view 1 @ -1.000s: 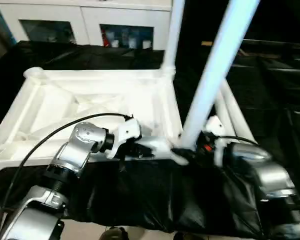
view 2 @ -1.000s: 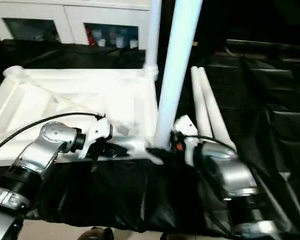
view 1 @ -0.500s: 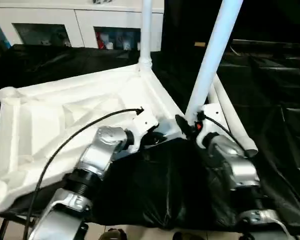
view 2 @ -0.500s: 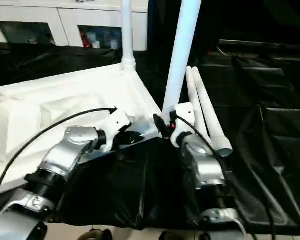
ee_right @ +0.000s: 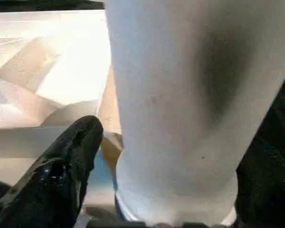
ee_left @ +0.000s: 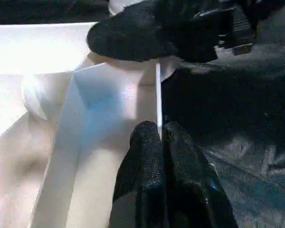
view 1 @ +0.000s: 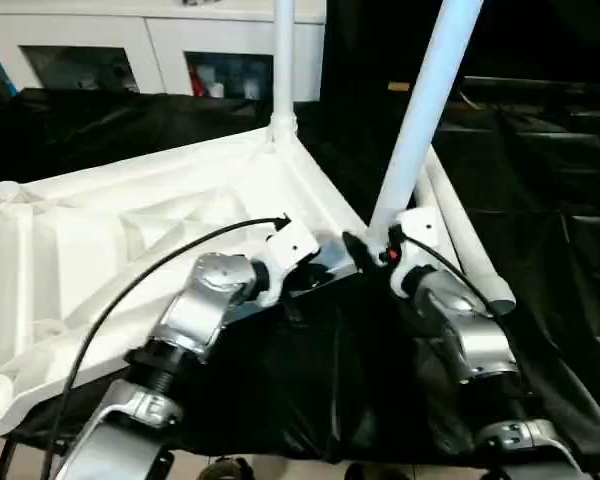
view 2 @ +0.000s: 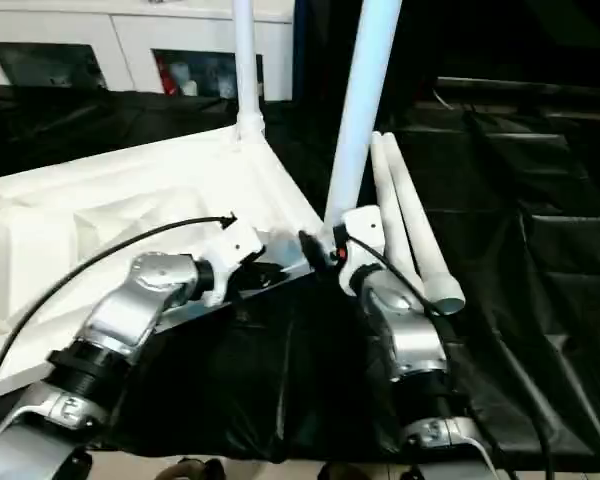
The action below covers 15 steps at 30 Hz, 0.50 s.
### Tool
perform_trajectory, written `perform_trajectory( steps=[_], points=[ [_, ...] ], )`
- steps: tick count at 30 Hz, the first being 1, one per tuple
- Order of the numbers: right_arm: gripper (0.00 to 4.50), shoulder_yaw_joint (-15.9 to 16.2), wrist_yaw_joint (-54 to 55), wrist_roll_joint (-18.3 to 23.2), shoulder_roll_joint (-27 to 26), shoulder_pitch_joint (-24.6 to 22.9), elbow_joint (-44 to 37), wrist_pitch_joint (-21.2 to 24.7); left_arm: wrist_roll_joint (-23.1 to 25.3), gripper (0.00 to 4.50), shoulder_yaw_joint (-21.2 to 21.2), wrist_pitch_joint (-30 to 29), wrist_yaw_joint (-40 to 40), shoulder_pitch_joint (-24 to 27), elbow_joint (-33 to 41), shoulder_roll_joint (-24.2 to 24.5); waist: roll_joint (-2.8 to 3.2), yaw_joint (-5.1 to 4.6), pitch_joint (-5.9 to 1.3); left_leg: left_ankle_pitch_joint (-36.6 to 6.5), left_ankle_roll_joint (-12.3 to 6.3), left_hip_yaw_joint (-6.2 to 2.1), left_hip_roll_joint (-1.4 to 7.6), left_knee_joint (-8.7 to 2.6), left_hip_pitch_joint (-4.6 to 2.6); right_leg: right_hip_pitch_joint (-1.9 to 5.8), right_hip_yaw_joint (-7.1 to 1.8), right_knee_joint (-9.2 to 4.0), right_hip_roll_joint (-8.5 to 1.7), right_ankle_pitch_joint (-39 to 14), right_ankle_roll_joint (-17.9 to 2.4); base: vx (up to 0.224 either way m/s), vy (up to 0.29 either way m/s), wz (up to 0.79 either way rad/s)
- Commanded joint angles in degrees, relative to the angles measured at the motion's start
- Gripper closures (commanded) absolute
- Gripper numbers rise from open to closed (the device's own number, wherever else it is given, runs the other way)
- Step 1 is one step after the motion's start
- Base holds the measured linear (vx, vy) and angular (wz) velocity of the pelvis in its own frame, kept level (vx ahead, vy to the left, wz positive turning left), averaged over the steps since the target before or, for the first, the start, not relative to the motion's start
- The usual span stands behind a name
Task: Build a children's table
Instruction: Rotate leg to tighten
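The tabletop (view 1: 130, 230) is lying ribbed side up across the frame's left and centre on the black surface (view 1: 540, 250); two legs (view 1: 425, 110) are standing in its sockets; two spare legs (view 2: 405, 215) are lying at right, so I judge it half built; the left end effector (ee_left: 157, 137) is pinching the tabletop's rim; whether the right end effector (view 1: 365, 255) is gripping the near leg's base, I cannot tell.

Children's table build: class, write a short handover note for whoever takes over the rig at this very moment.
Left gripper: shut on the thin raised rim of the tabletop, near its closest corner.
Right gripper: at the base of the near leg; cannot tell if it grips.
Tabletop lies underside up on the black cloth.
Done: far leg stands in its corner socket; the near leg stands at the closest corner.
Left: two spare legs lie on the cloth to the right; the two left corners are empty.
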<state>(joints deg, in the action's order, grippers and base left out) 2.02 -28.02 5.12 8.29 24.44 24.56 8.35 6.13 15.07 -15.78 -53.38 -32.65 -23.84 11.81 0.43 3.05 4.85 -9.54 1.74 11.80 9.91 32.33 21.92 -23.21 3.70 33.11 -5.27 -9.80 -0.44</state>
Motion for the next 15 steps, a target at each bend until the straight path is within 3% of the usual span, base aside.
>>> perform_trajectory(
  steps=[1, 4, 7, 11, 15],
  points=[
    [0.4, 5.9, -9.9, 1.5, 1.1, -0.9, -4.0, 0.0, -0.7, 4.5, 2.9, 2.2, -4.4, 0.7, -1.3, 0.7, -0.48, 0.13, -3.62, -11.0, -4.47, -1.69, 3.29, -3.62, -0.75, 2.68, -2.74, -3.29, -3.54, -9.7, -12.0, 0.0, 0.0, 0.0],
    [0.4, 7.3, -14.7, 2.2, 3.8, -1.9, -6.0, 0.4, -1.0, 4.5, 3.1, 3.5, -6.6, 0.7, -1.6, 2.1, -0.5, 0.2, -3.75, -9.5, -5.43, -1.53, 3.38, -3.34, -0.94, 2.62, -2.7, -2.96, -3.52, -7.0, -13.5, 0.0, 0.0, 0.0],
    [0.4, 9.1, -22.6, 3.4, 8.4, -3.4, -9.3, 1.3, -1.5, 4.5, 3.4, 6.0, -10.9, 0.6, -2.0, 4.7, -0.66, 0.39, -3.63, -9.8, -6.14, -1.49, 3.44, -3.32, -1.04, 2.65, -2.65, -3.06, -3.47, -8.1, -14.1, 0.0, 0.0, 0.0],
    [0.4, 9.6, -27.7, 5.2, 11.1, -4.0, -11.4, 2.7, -2.2, 4.5, 3.6, 7.6, -14.3, 0.6, -2.2, 6.4, -0.62, 0.6, -3.49, -12.0, -5.25, -1.55, 3.73, -3.49, -1.21, 2.48, -2.66, -3.24, -3.58, -11.8, -13.8, 0.0, 0.0, 0.0],
    [0.75, 10.7, -33.9, 6.7, 14.2, -4.2, -13.3, 4.1, -2.6, 4.5, 4.3, 9.8, -18.2, 0.0, -3.9, 8.4, -0.89, 0.97, -3.42, -12.3, -4.57, -1.42, 3.76, -3.47, -1.52, 2.29, -2.74, -3.34, -3.52, -12.5, -13.8, 0.0, 0.0, 0.0]
  ],
)
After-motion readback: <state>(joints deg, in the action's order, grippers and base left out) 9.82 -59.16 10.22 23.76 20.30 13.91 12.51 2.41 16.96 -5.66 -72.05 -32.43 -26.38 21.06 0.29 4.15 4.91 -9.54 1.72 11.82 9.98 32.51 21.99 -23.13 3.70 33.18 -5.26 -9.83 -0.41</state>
